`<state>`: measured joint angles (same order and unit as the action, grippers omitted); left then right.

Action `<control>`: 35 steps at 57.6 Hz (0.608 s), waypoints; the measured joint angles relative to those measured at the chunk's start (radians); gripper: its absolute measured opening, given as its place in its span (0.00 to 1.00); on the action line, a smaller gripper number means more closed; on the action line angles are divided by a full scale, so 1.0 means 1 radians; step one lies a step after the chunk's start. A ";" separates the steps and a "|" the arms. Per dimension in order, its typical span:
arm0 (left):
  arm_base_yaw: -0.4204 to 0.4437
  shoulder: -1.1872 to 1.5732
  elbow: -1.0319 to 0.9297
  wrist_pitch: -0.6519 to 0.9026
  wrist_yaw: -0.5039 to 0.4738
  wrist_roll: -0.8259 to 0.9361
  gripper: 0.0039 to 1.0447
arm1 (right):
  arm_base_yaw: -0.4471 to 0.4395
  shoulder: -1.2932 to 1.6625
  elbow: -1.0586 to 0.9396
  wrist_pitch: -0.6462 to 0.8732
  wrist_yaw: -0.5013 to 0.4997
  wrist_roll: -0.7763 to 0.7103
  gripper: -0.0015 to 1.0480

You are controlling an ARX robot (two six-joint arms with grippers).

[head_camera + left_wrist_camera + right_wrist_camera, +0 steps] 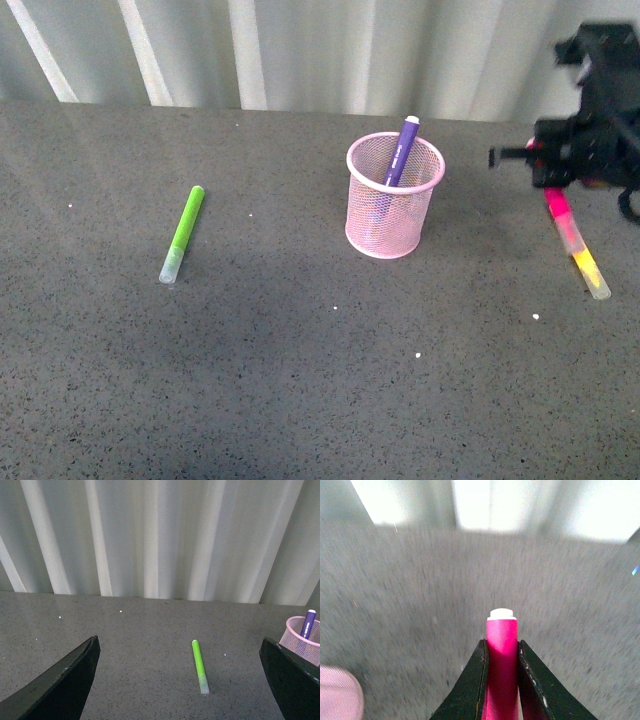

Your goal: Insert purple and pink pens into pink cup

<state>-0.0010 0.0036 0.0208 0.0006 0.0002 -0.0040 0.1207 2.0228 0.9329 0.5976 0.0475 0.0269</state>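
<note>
pink pen (pixel 501 630) is pinched between the jaws of the right gripper (pixel 502 642); jaws pressed on both sides of the magenta body, white butt end poking out past the tips. right wrist view is blurred. in the front view the right gripper sits at the far right edge over the worktop (pixel 300 400), pink pen slanting down from it, clear cap at the low end. cannot tell if the cap touches the worktop. yellow marker (pixel 588 268) lies just beyond that cap, roughly in line with it, on the worktop.

purple pen (pixel 402 150) is already in the pink cup (pixel 395 195), leaning, upper end sticking out above the rim. cup stands upright, mid-right on the worktop, well to the left of the right gripper; a corner of it shows in the right wrist view.

left gripper (pixel 178 645): jaws spread wide, nothing between them, above the worktop. green marker (pixel 183 233) lies flat on the left side, well apart from the cup. pale ribbed backdrop (pixel 300 50) behind.
</note>
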 joint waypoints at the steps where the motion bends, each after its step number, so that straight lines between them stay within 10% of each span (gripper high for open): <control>1: 0.000 0.000 0.000 0.000 0.000 0.000 0.94 | 0.000 -0.016 -0.008 0.017 -0.004 0.001 0.12; 20: 0.000 0.000 0.000 0.000 0.000 0.000 0.94 | 0.154 -0.231 -0.235 0.640 -0.170 -0.137 0.12; 35: 0.000 0.000 0.000 0.000 0.000 0.000 0.94 | 0.212 -0.048 -0.203 0.789 -0.218 -0.198 0.12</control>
<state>-0.0010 0.0036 0.0208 0.0006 0.0002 -0.0036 0.3328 1.9751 0.7300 1.3869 -0.1707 -0.1711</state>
